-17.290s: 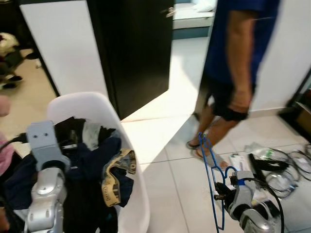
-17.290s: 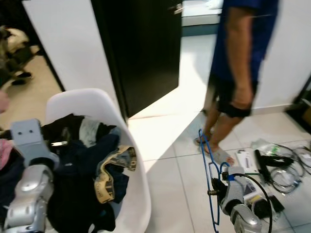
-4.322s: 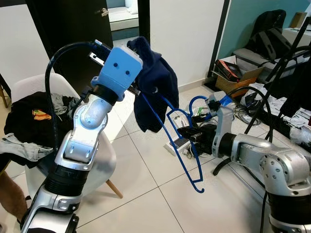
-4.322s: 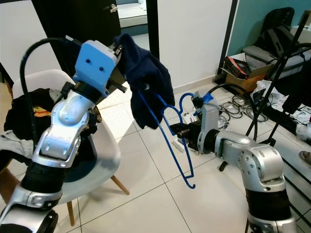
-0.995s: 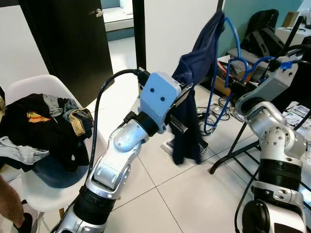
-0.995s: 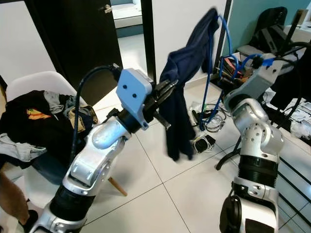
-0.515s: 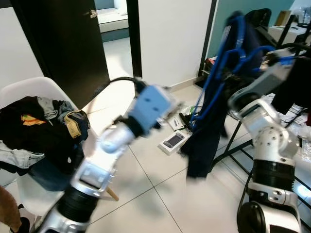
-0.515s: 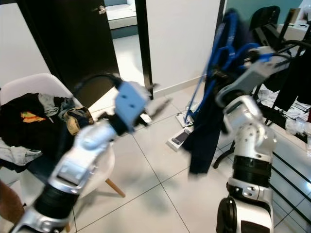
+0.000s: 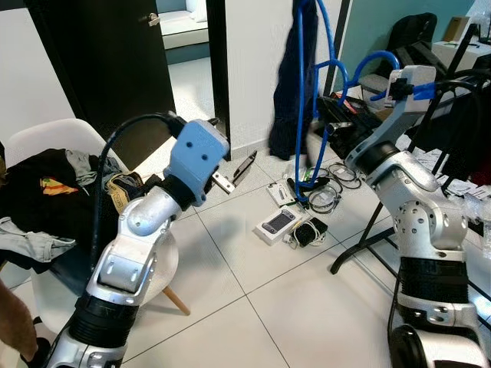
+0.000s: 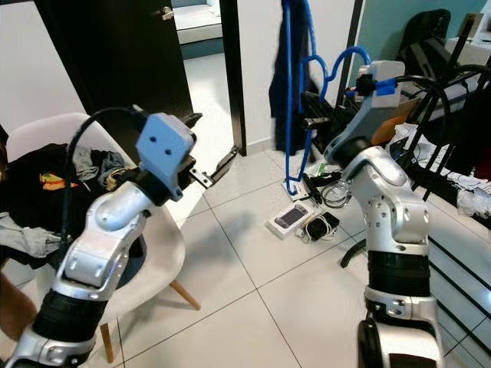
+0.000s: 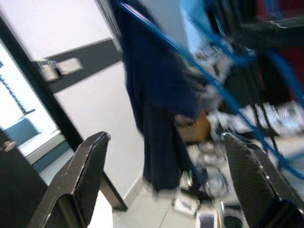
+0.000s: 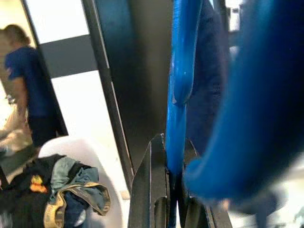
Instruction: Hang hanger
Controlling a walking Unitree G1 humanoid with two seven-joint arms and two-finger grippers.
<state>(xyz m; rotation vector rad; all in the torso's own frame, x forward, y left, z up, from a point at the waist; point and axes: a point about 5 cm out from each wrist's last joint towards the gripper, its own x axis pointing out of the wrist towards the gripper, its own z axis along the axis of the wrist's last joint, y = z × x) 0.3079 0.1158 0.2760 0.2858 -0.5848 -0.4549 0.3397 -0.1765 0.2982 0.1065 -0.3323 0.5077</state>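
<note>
So my right gripper (image 12: 172, 190) has its fingers pinched tight on the blue hanger (image 9: 301, 115), which hangs long-axis straight down with the navy garment (image 9: 285, 77) draped on it, up and ahead of me near the doorframe. The black rack (image 9: 453, 77) sits off to my right, so I'd guess the hook has to swing that way. The hook itself is in view just above my right gripper, curving to the right. My left gripper (image 11: 164, 175) is just hanging out, fingers spread wide, holding nothing.
</note>
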